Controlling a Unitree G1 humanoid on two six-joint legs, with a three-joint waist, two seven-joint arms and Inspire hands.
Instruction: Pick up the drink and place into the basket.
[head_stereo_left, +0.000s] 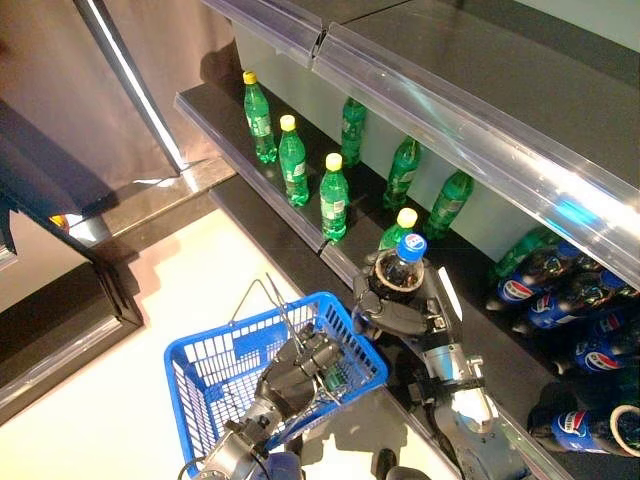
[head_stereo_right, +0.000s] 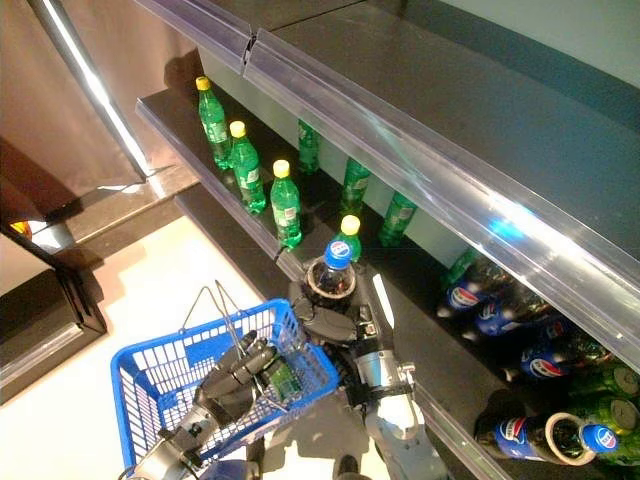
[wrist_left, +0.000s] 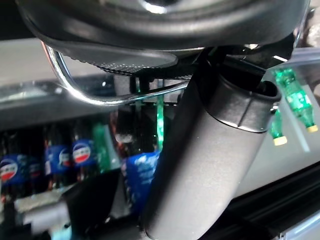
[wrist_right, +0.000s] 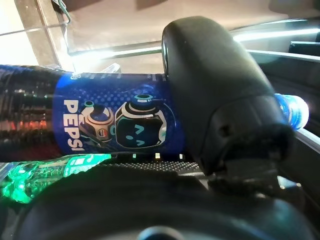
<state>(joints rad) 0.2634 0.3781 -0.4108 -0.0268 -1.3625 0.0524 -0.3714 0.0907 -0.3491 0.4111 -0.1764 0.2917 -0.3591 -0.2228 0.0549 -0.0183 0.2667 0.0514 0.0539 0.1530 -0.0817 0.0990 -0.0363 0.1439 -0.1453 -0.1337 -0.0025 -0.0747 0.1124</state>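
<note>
Fingers and thumb of our right hand (head_stereo_left: 400, 318) are curled round the cola bottle (head_stereo_left: 401, 272), the drink with the dark body, blue label and blue cap. We see it just right of the frame's middle in the left eye view, cap pointing up at the camera. In the right wrist view our thumb (wrist_right: 215, 95) crosses the blue label (wrist_right: 115, 127), so the grasp is firm. The bottle sits over the front edge of the dark shelf (head_stereo_left: 215, 125), beside the upper right corner of the blue basket (head_stereo_left: 215, 365) and not inside it.

Our left hand (head_stereo_left: 296, 368) shows in the lower middle of the frame at the basket's right rim, fingers curled round the wire handle (wrist_left: 75, 85); in the left wrist view the metal bar runs under the closed fingers. A second wire handle (head_stereo_left: 262, 300) stands up over the basket's top edge.

On the shelf, a row of green bottles (head_stereo_left: 292, 160) with yellow caps runs from the upper left toward the middle of the frame, with more green ones behind them. At the right edge lie several more cola bottles (head_stereo_left: 560, 300). A clear rail (head_stereo_left: 470, 120) crosses the upper right.
</note>
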